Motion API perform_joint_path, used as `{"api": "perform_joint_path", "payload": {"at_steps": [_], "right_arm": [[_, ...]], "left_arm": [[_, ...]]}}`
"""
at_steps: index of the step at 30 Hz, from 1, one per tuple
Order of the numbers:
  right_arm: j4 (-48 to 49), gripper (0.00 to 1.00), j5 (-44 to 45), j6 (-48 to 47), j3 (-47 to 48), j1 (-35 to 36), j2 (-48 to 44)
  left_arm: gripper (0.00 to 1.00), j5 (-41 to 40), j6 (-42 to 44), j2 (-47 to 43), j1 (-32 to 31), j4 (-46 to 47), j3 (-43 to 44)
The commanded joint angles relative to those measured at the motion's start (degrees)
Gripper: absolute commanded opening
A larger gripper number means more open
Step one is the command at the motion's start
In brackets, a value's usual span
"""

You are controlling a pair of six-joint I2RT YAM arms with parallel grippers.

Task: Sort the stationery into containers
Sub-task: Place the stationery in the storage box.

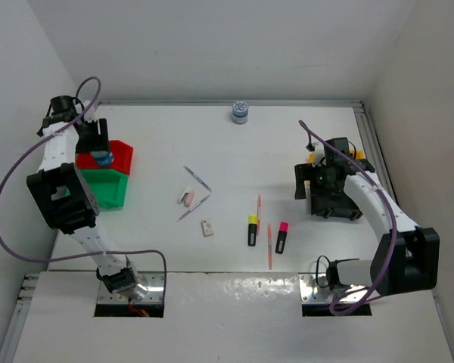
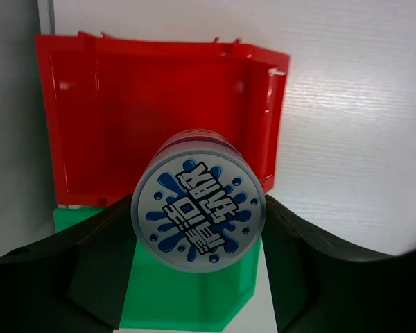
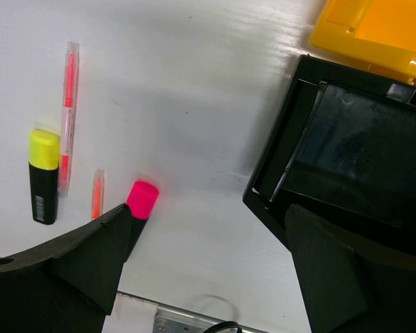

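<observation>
Blue-white tape roll [image 2: 197, 201] clamped in left pincer [image 2: 197, 232], over red bin [image 2: 125, 118].

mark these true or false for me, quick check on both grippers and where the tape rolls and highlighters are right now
1. The left gripper holds a tape roll above the red bin. True.
2. The right gripper is shut on the pink highlighter. False: it is open and empty; that highlighter lies on the table.
3. A second tape roll stands near the table's far edge. True.
4. The yellow highlighter is inside the black bin. False: it lies on the table, near the pink highlighter.
</observation>
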Motion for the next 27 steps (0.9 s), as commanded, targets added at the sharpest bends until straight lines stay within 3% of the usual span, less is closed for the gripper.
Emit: {"api": "perform_joint_path", "payload": {"at_steps": [1, 27], "right_arm": [[1.27, 0.9, -0.47, 0.49, 2.55, 0.39, 0.65], [0.22, 0.91, -0.56, 0.31, 3.61, 0.65, 3.2]], "left_arm": [[0.09, 2.59, 0.84, -0.1, 1.78, 2.59, 2.85], [0.13, -0.31, -1.0, 10.71, 6.01, 5.58, 11.03]]}}
